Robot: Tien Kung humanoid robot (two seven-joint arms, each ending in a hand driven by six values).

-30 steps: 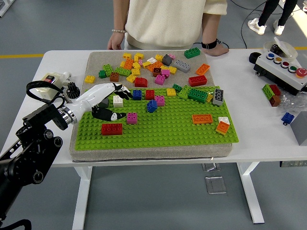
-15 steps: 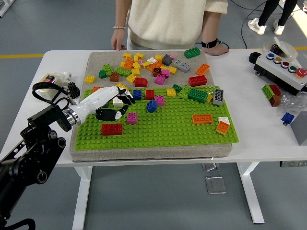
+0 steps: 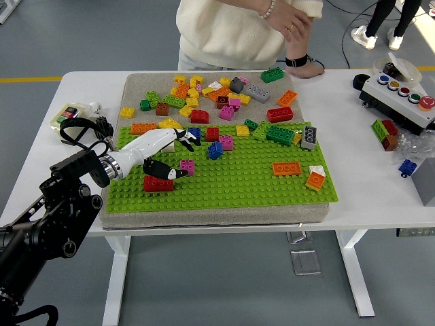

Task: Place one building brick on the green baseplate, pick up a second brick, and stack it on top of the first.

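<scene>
Reaching over the green baseplate [image 3: 258, 183], left robot hand [image 3: 162, 153] fingers spread, empty, thumb above red brick [image 3: 156, 184]

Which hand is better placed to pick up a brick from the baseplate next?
Left. The left hand is over the green baseplate, fingers open just above the red brick and beside the pink brick. The right arm is not in view.

single high head view over white table [image 3: 367, 183]
</scene>
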